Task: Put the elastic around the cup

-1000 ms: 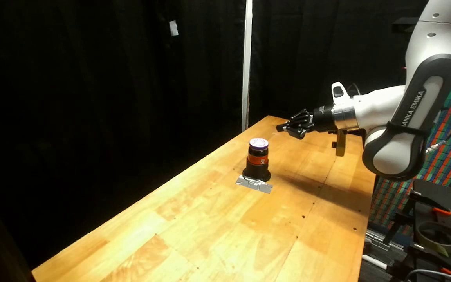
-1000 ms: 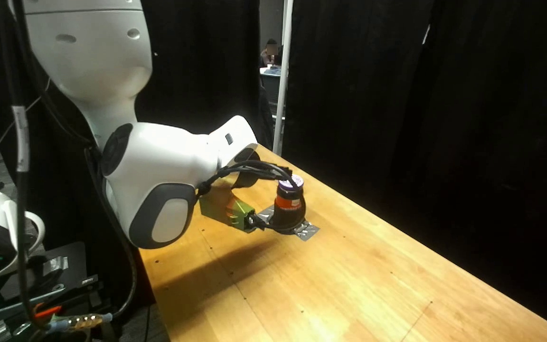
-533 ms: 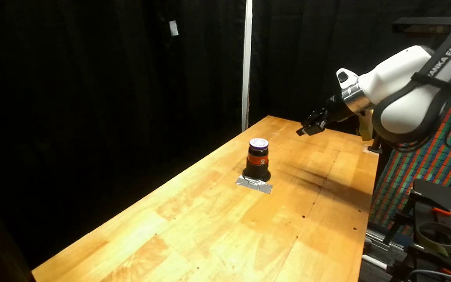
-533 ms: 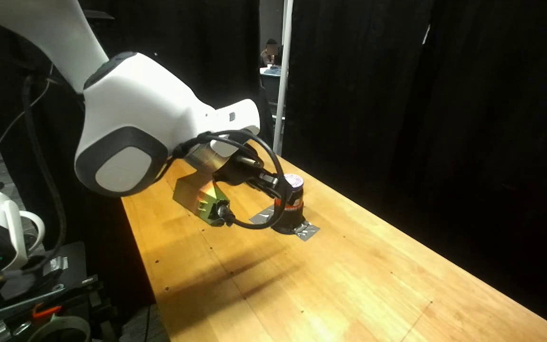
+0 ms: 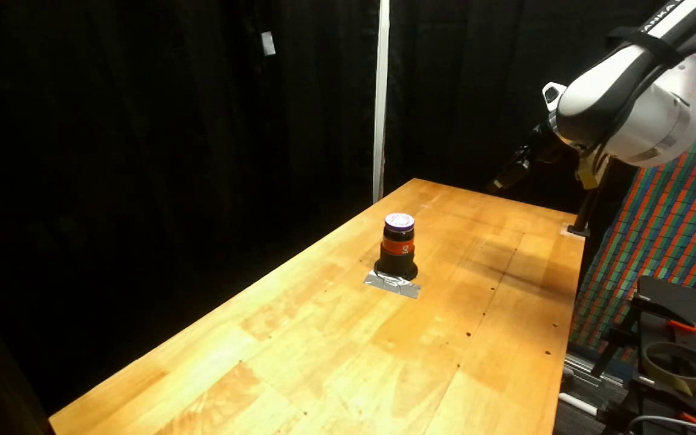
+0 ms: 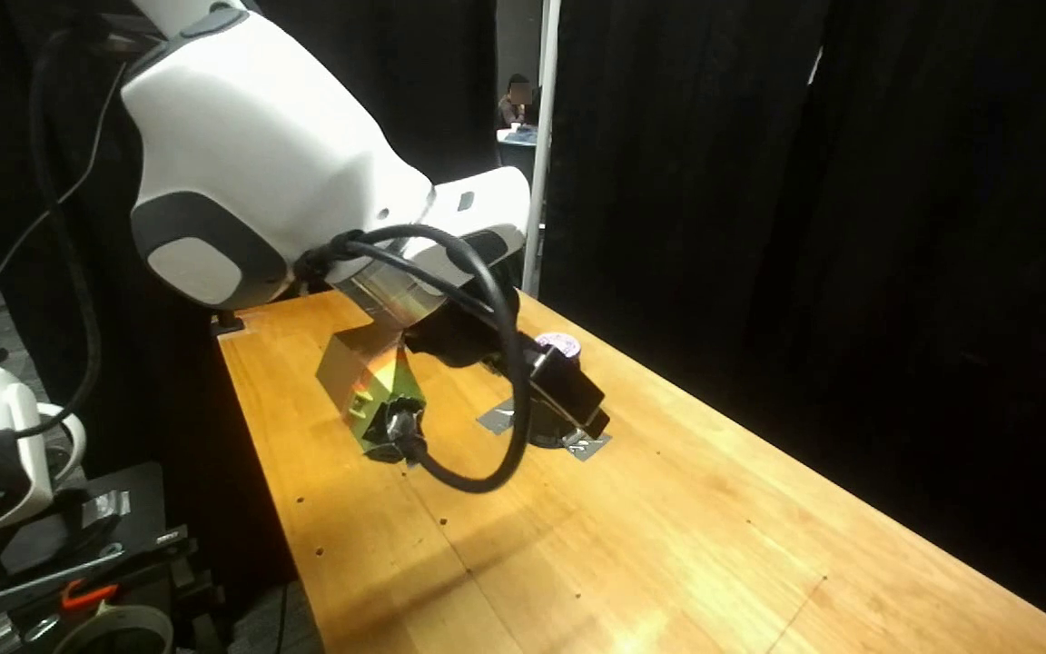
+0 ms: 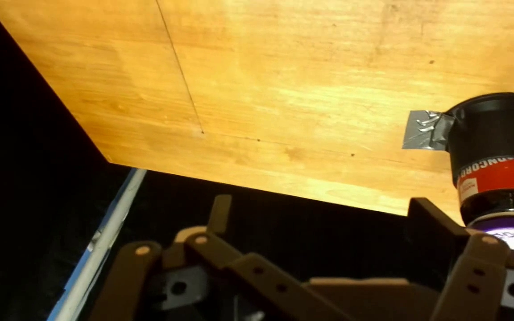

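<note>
Wrist view shows us one pale pole [image 7: 105, 240] at the far left. Just above it, two edges of the wooden table [image 7: 283, 111] meet at one corner, and the long edge slants down to the right. A wide stretch of wood fills the middle. Next comes our one claw [image 7: 321, 207], low in that view, with its two fingers [image 7: 219, 214] spread wide apart. At the far right is one black holder [image 7: 493, 133], and one cup [image 7: 502, 176] sits inside it. The cup looks like a dark jar with a red label and a purple lid. Both exterior views show us that it stands upright on the table, and in an exterior view we count two bits of silver tape [image 6: 587, 445] at the holder's foot, one on each side. In an exterior view we see, left to right, the cup, then the claw up in the air, well apart from it, then one black stand [image 5: 680, 293] beside the table.
</note>
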Tool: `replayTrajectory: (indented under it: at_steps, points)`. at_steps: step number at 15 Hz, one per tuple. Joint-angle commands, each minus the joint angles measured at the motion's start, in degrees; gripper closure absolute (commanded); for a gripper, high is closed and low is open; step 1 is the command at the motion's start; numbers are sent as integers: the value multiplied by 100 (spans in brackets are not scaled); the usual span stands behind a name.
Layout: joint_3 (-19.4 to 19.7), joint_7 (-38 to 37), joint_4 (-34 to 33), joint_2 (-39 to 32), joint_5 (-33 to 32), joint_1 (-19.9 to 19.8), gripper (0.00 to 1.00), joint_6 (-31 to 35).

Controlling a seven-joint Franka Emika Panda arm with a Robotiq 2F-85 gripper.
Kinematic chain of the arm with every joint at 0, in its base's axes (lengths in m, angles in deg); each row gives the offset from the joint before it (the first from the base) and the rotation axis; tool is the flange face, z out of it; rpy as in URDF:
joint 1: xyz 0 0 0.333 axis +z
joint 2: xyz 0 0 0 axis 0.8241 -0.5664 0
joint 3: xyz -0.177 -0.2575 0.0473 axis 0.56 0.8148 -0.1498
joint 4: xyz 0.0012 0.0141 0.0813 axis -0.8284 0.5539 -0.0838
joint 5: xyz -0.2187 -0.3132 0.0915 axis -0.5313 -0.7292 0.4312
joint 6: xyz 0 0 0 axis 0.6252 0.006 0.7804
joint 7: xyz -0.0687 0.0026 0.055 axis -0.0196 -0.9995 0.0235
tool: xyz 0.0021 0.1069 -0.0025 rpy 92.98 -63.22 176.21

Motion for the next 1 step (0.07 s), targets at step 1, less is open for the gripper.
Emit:
replayTrajectory:
  at_steps: [1]
  points:
    - [-33,227,-31,11,351,3,0,2]
